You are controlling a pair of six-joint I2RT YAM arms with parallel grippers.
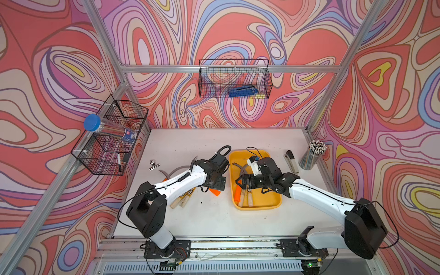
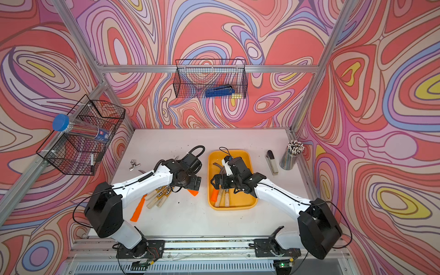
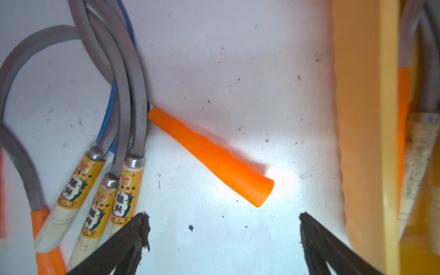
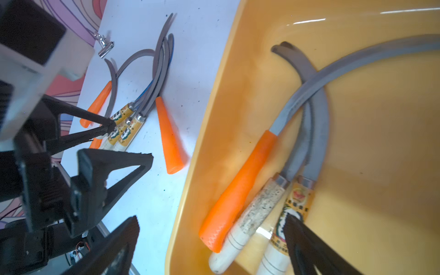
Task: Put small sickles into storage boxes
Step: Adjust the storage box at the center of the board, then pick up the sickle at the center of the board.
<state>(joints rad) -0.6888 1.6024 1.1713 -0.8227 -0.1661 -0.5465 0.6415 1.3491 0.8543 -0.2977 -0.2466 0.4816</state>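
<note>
Scuffed white tabletop (image 1: 214, 221). The shallow bright-yellow plastic tray (image 1: 258, 206) sits a little right of centre, its long side running from near edge to far edge.

Three small sickles lie in the tray: one orange-handled tray sickle (image 4: 238, 190) and two pale wooden-handled tray sickles (image 4: 257, 210). Their handles point toward the near edge and their grey blades cross toward the far end.

On the tabletop left of the tray:
- loose orange-handled sickle (image 3: 210, 156), near the tray wall, its blade end tucked against the bunch;
- bunch of three wooden-handled sickles with yellow-black labels (image 3: 100, 190), blades overlapping;
- second orange-handled sickle (image 2: 138, 208), nearer the left edge.

The right fingers (image 4: 309, 250) are spread wide over the handle end of the tray with nothing between them. One tip is over a labelled handle; I cannot tell whether it touches.

The left fingers (image 3: 128, 240) are also spread wide and empty, low over the tabletop. The butt of the loose orange handle lies just ahead of the gap.

Judgement: the right side's drop looks complete. The step in hand is the left arm's approach to the loose orange-handled sickle.

Next move: the handle lies slanted to the gap, so the wrist likely needs turning. The fingers should then go down astride the handle, well clear of the blade, and close. The lift should be slow, since the blade may drag the bunch. The load must clear the raised rim, and the right arm should leave the tray first.
</note>
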